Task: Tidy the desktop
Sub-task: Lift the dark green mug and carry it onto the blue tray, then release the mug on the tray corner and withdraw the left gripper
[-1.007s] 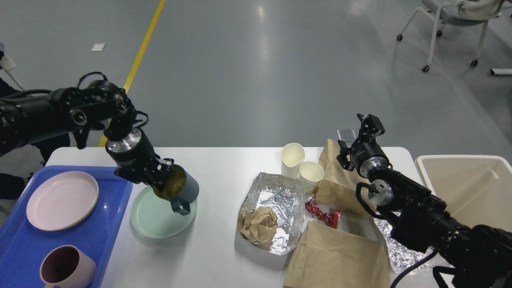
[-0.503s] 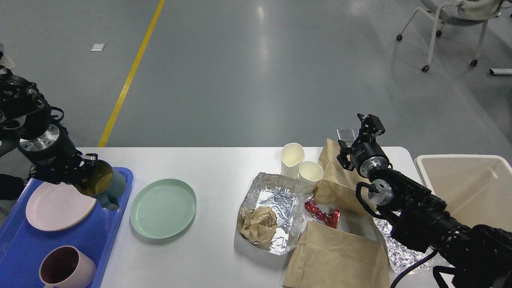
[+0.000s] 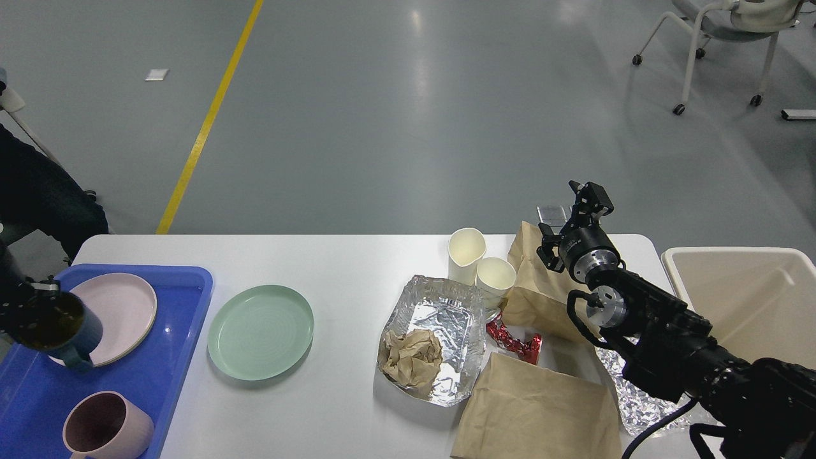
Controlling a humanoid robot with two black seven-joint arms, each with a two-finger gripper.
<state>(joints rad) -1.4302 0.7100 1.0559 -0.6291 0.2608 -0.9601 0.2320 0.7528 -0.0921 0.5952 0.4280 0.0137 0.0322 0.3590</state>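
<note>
Left pincer (image 3: 25, 306) grips the teal mug (image 3: 60, 328) over the blue tray (image 3: 172, 331) holding pink plate (image 3: 124, 306) and pink mug (image 3: 105, 427); foil tray (image 3: 440, 319) on the white worktop (image 3: 344, 268) cradles crumpled paper (image 3: 411, 357); right pincer (image 3: 586, 197) aloft, can't tell its gap

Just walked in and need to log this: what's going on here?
A robot is tidying the desktop. Its left gripper, mostly out of view, holds a dark mug over the blue tray, by a pink plate and pink mug. A green plate, foil tray, paper cups and bags remain. The right gripper hangs idle.
</note>
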